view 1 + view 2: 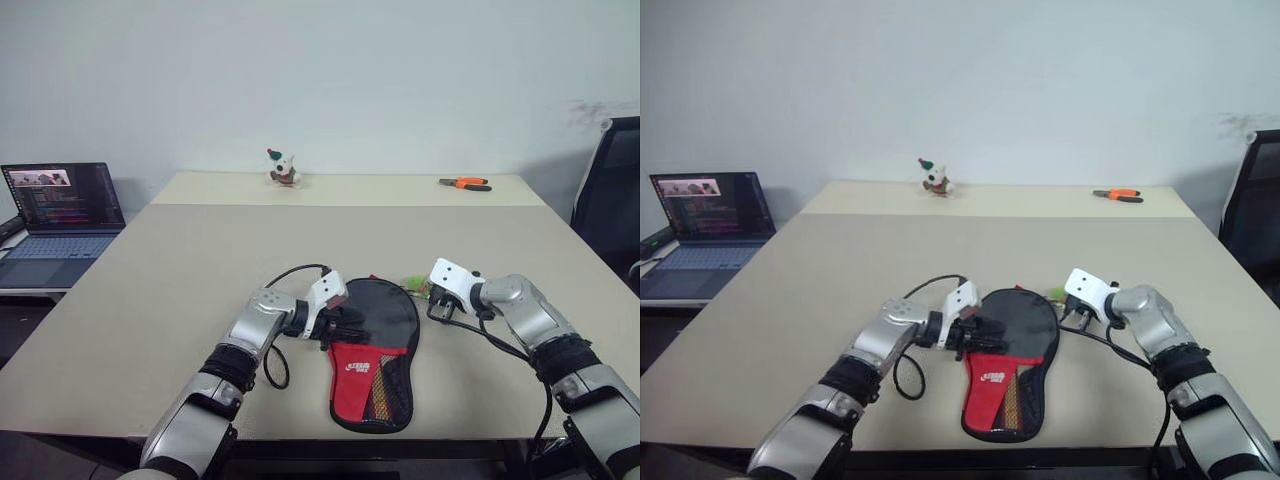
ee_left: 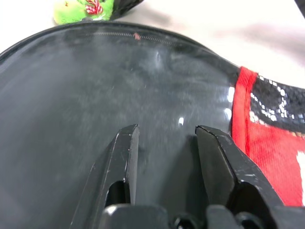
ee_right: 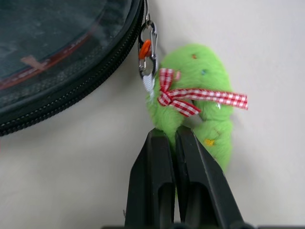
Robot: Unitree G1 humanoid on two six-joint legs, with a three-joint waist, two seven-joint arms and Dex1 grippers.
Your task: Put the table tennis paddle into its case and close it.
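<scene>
- Two hands work at one thing: the case lies flat near the counter's front edge, about midway along it, long axis running front to back, round head toward the far edge and the red, mesh-pocketed handle end toward you.
- Your left hand comes in from the left side and rests on the case where the black head meets the red panel. In the left wrist view its fingers stand partly apart, flat on the glossy black top, pressing rather than pinching.
- Your right hand sits just off the head's right rim, fingers closed on the green pom-pom pull, which hangs by a small clip from the zipper.
- I cannot pick out the table tennis paddle on its own. A red line and a pale patch under the black head in the right wrist view suggest it is already inside, so I judge zipping is the step in hand.
- The pull should follow the curved rim of the head, so the right hand, being nearer, does the dragging while the left pins the case.
- Room is generous: bare counter lies right of and beyond the case. A small plush toy and orange-handled pliers sit well away by the far edge. The front edge is close behind the handle end.
</scene>
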